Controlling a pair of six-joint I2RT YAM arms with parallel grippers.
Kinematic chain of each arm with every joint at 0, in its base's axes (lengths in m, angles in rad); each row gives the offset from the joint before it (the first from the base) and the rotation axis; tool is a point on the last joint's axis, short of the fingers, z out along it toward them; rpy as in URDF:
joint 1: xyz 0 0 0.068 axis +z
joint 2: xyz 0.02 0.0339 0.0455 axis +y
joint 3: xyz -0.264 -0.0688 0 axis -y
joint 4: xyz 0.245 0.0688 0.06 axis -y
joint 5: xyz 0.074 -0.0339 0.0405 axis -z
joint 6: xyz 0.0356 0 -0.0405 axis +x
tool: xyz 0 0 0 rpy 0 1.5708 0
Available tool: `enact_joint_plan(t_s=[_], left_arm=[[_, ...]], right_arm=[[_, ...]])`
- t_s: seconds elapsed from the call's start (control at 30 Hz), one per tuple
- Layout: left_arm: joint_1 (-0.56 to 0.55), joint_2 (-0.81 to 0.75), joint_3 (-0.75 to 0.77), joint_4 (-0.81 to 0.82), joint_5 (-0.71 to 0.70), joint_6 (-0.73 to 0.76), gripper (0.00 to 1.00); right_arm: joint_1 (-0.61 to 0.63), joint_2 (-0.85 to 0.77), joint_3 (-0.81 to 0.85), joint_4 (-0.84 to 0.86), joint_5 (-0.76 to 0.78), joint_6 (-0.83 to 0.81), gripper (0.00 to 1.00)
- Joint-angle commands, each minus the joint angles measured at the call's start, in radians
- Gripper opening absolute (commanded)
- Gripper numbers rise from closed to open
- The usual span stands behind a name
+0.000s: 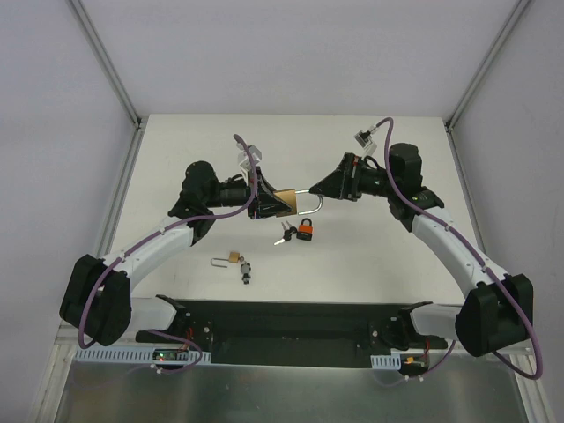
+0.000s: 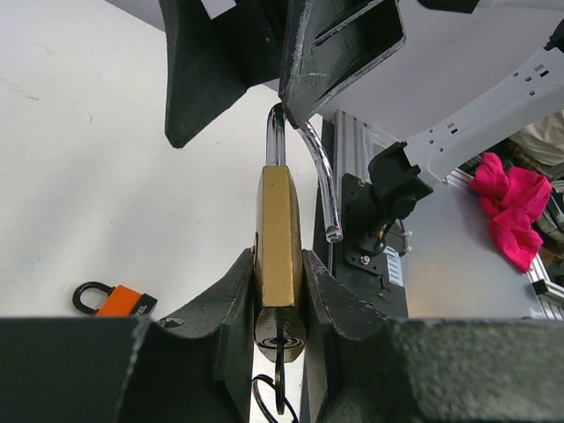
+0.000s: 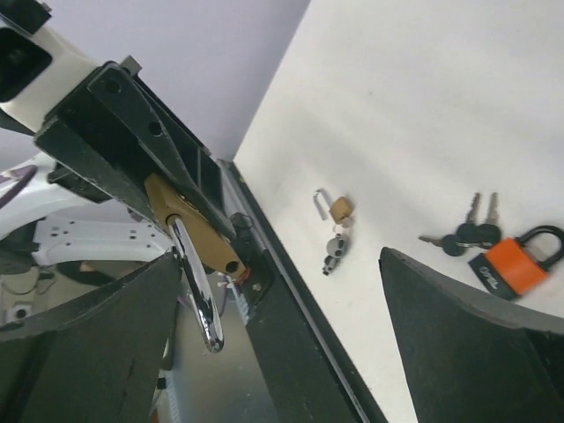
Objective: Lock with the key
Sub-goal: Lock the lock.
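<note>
Presently the padlock (image 2: 278, 211) is clamped by its brass sides between the closed fingers of the left gripper (image 2: 278, 269); the shackle (image 2: 315, 167) juts beyond the fingertips, its free end swung out of the body, so the lock is judged not yet shut. What seems to be a key (image 2: 279, 366) is seen in the keyhole, on that gripper's palm side. The right gripper (image 3: 278, 260) is spread wide, with nothing gripped; the shackle's bend lies between its fingers, close to one of them. The closing step is judged to be in hand; next, the free end must be swung over its hole and pressed home against the left grip; only then can the key be turned and drawn out.
</note>
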Motion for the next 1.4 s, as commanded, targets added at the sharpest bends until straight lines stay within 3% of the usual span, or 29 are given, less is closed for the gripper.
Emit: enact_joint_plan(t_s=[0.0,0.23,0.47,1.03,1.1,1.37], left_arm=[[0.015,-0.023,0.082,0.023,0.03,-0.021,0.0],[0.015,-0.05,0.106,-0.124,-0.071,0.021,0.0],[0.015,-0.061,0.096,-0.151,-0.119,0.013,0.0],[0.014,-0.096,0.059,-0.134,-0.14,-0.009,0.0],[0.014,-0.098,0.056,-0.128,-0.142,-0.018,0.0],[0.014,-0.104,0.049,-0.111,-0.143,-0.055,0.0]], right_arm=[[-0.006,-0.085,0.085,-0.309,0.144,-0.245,0.97],[0.001,-0.119,0.099,-0.384,0.216,-0.306,0.97],[0.064,-0.107,0.126,-0.397,0.285,-0.317,0.99],[0.196,0.002,0.225,-0.408,0.513,-0.322,0.6],[0.21,0.002,0.226,-0.401,0.526,-0.322,0.49],[0.253,-0.004,0.24,-0.388,0.581,-0.332,0.45]])
